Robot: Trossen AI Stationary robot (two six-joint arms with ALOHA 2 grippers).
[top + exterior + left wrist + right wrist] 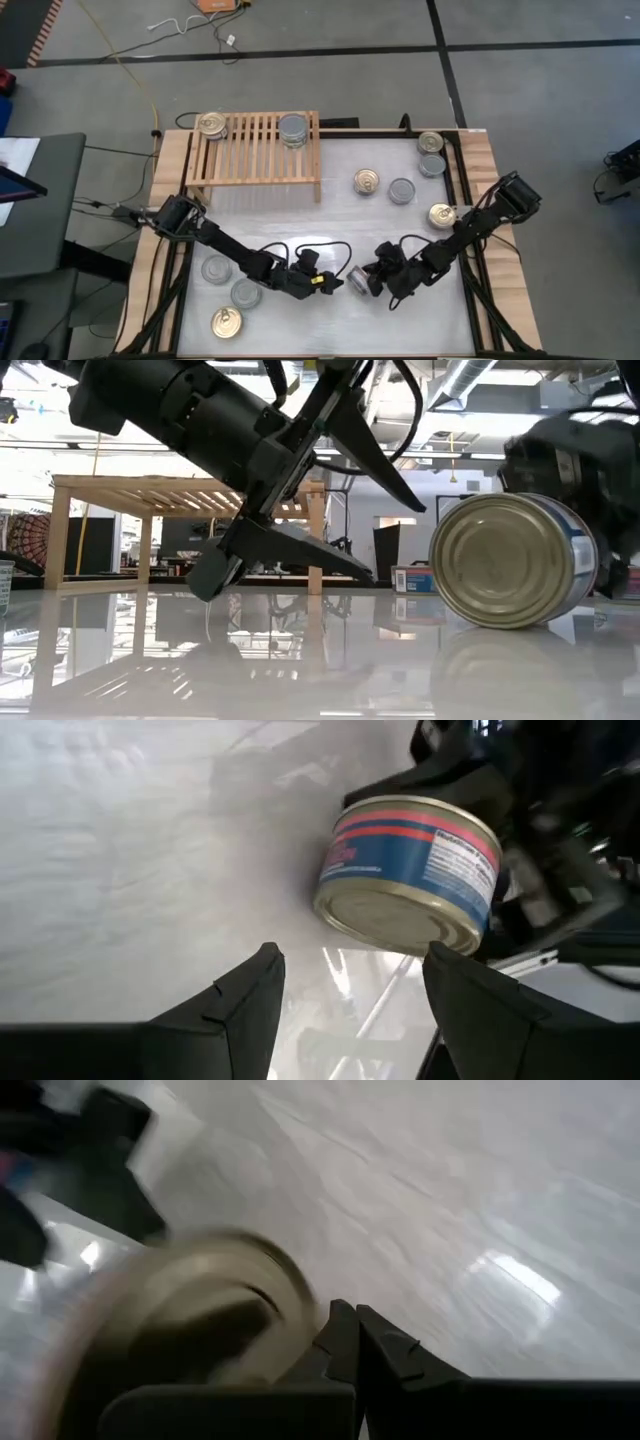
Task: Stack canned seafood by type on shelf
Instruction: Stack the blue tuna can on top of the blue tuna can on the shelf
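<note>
Overhead, the glossy white tabletop (300, 215) carries the light-wood slatted shelf (255, 150) at eleven o'clock. At six o'clock the left gripper (335, 281) stands spread beside a tipped blue-labelled round tin (357, 280); the right gripper (375, 283), pressed together, sits behind it.

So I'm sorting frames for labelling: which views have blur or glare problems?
Right wrist view: the can is a smeared blur. Low view: the glossy table mirrors the shelf. Left wrist view: glare streaks beside a sharp can. High view: clean.
</note>
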